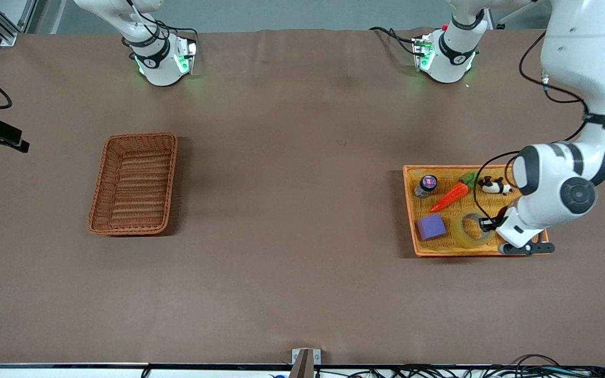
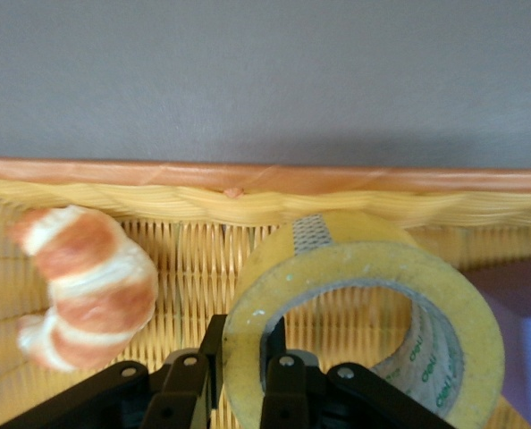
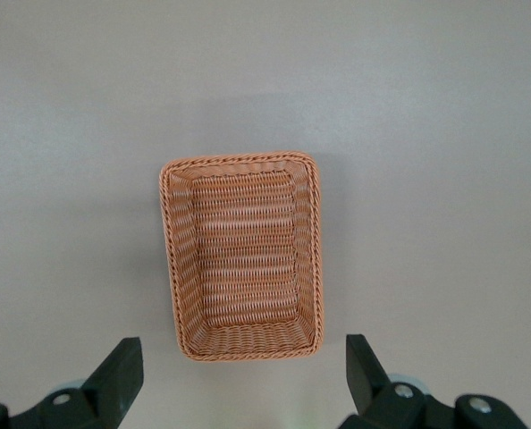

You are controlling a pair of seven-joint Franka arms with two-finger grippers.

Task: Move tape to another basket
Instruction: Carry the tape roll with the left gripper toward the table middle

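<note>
The tape (image 1: 462, 234), a yellowish translucent ring, is being lifted from the orange-yellow woven tray (image 1: 409, 210) at the left arm's end of the table. My left gripper (image 1: 486, 224) is low over the tray and shut on the tape's wall, one finger inside the ring and one outside, as the left wrist view shows on the tape (image 2: 364, 295) at the gripper (image 2: 245, 357). The reddish-brown basket (image 1: 134, 184) stands empty toward the right arm's end. My right gripper (image 3: 243, 357) is open and empty, high over the basket (image 3: 243, 255), and is at the left edge of the front view.
The tray holds a small jar (image 1: 426, 185), a toy carrot (image 1: 452, 195), a black-and-white toy animal (image 1: 494, 185), a purple block (image 1: 431, 227) and a croissant (image 2: 87, 286) beside the tape. The tray's rim (image 2: 158, 201) rises just past the tape.
</note>
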